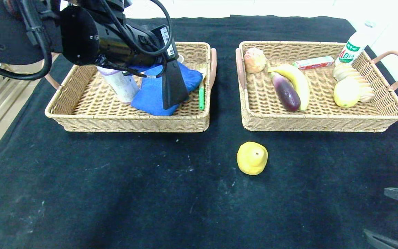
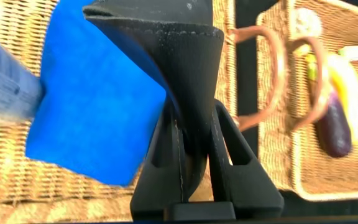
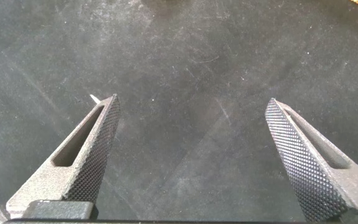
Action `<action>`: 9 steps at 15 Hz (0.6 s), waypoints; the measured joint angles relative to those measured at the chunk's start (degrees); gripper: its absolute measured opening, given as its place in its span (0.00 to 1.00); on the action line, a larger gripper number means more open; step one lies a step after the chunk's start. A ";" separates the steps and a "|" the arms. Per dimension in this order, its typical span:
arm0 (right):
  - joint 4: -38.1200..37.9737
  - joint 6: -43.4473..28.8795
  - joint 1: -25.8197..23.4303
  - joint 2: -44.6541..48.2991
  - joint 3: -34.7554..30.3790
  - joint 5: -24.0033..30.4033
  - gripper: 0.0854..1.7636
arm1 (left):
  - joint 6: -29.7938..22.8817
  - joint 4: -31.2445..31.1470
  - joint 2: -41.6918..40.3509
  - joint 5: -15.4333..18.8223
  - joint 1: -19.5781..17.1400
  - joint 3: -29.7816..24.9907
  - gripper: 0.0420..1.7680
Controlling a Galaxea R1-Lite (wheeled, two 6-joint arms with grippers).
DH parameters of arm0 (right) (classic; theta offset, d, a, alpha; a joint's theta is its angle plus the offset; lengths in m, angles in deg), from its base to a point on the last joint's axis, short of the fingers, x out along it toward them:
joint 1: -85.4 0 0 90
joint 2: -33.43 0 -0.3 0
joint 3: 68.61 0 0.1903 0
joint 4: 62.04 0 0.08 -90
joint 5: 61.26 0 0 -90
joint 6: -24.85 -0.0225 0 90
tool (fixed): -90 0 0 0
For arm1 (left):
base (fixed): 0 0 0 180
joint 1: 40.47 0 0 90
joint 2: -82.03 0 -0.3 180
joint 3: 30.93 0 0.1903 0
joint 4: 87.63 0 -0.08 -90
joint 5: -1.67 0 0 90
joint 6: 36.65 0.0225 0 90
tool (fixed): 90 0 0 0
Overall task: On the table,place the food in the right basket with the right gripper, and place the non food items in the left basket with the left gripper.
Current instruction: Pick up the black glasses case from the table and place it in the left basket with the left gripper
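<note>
Head view: the left arm reaches over the left basket (image 1: pixel 81 100), its left gripper (image 1: pixel 174 86) clamped tight on a black item above a blue cloth (image 1: pixel 150 97) beside one white bottle (image 1: pixel 119 84) and one green stick (image 1: pixel 201 97); the right basket (image 1: pixel 323 119) holds one eggplant (image 1: pixel 285 91), one banana (image 1: pixel 297 81); one yellow fruit (image 1: pixel 252 158) lies on the table (image 1: pixel 116 190) before it. Left wrist view: fingers (image 2: pixel 191 93) pinch the black item. Right wrist view: the right gripper (image 3: pixel 194 155), low at the table's right edge, gapes wide, empty.
</note>
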 joint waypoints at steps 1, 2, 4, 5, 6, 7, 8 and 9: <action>0.00 0.00 0.00 0.00 -0.02 0.00 0.97 | 0.09 0.11 0.52 -0.06 -0.28 0.05 0.16; 0.00 0.00 0.00 0.00 -0.02 0.00 0.97 | 0.09 0.09 0.93 0.00 -0.41 0.05 0.16; 0.00 0.00 0.05 0.00 -0.05 0.00 0.97 | 0.17 0.17 1.45 -0.11 -0.55 0.13 0.34; 0.02 0.00 0.02 0.00 -0.05 -0.02 0.97 | 0.22 0.15 1.62 -0.11 -0.59 0.11 0.42; 0.00 0.02 0.02 0.01 -0.05 -0.05 0.97 | 0.22 0.11 1.73 -0.11 -0.59 0.11 0.48; 0.00 0.02 0.02 0.11 -0.05 -0.05 0.97 | 0.22 0.11 1.79 -0.11 -0.56 0.11 0.54; 0.00 0.02 0.00 0.20 -0.05 -0.05 0.97 | 0.22 0.01 1.84 -0.11 -0.59 0.11 0.59; 0.00 0.02 0.00 0.23 -0.05 0.00 0.97 | 0.22 -0.02 1.87 -0.17 -0.59 0.05 0.64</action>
